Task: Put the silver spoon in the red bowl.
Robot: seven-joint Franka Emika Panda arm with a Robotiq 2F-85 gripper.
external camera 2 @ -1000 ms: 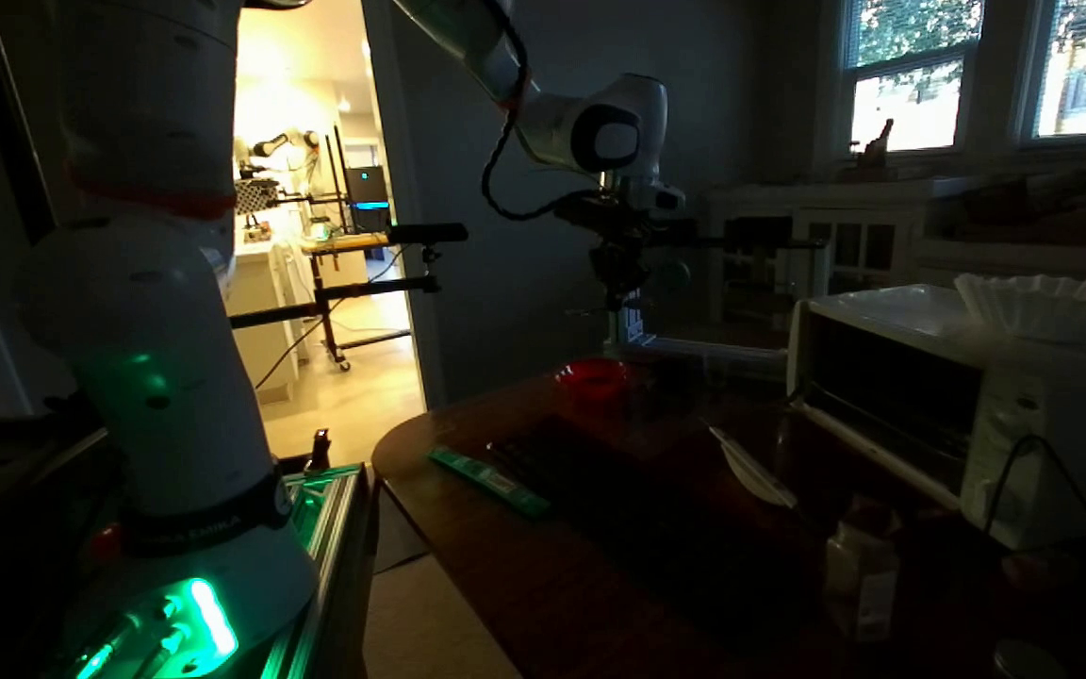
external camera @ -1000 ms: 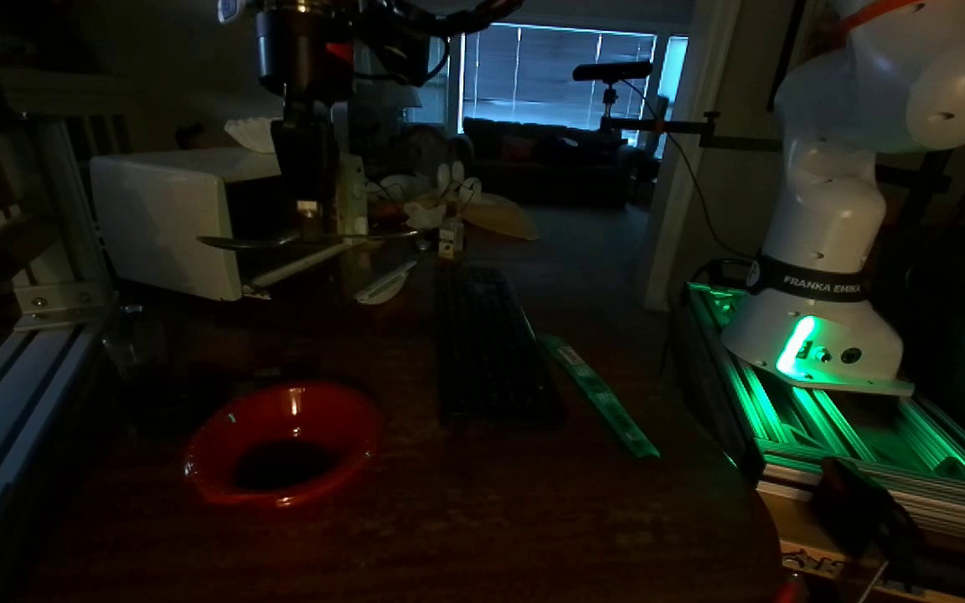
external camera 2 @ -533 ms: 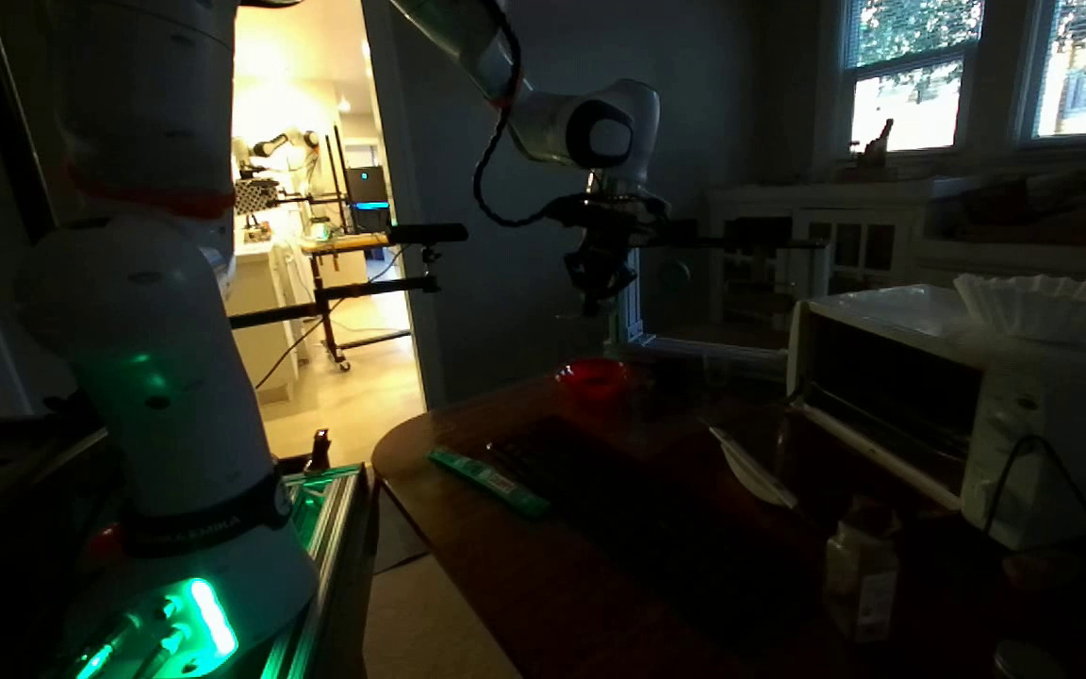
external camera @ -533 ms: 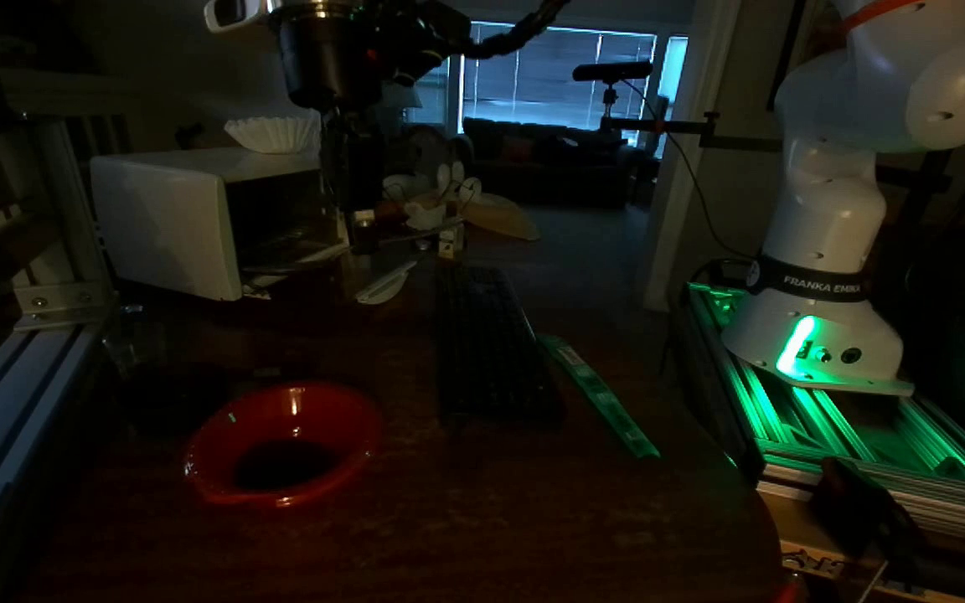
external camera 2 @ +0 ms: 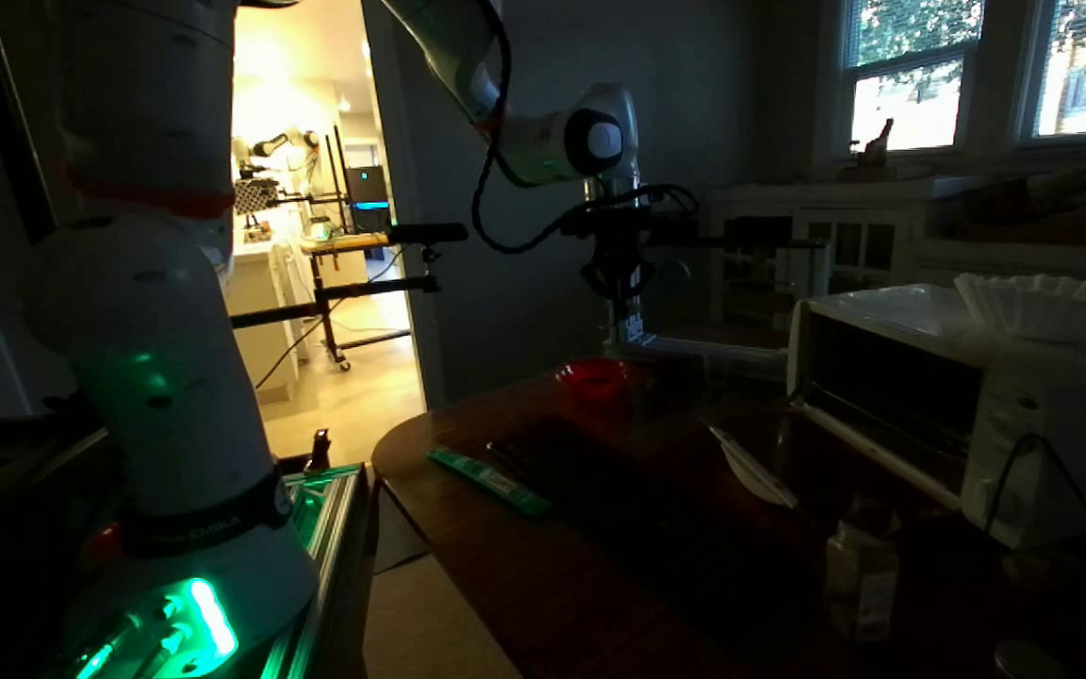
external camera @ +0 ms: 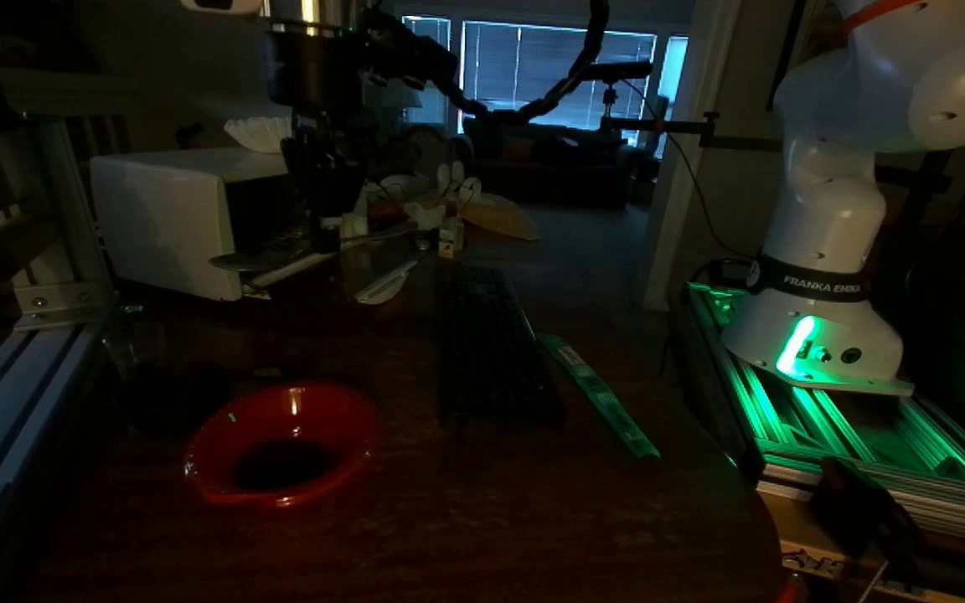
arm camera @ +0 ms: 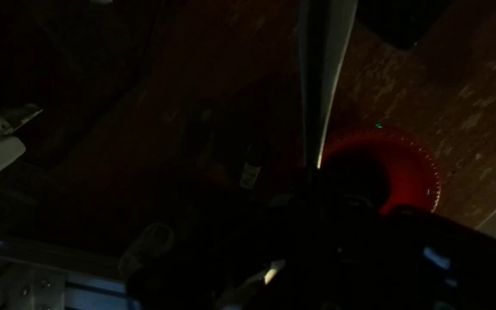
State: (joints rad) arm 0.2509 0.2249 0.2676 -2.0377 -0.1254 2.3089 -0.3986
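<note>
Now the jaws have turned the silver spoon (external camera: 241, 262) they hold.

The brown table (external camera: 466, 511) bears the red bowl (external camera: 327, 423), black keyboard (external camera: 495, 352), green strip (external camera: 601, 398) and container (external camera 2: 861, 577).

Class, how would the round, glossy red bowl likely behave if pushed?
The round, glossy red bowl probably slides rather than rolls, since it sits upright on the brown, rounded-edge table. Bright highlights suggest it may be slippery. It widens toward the rim, so pressing one side down might tip it.
</note>
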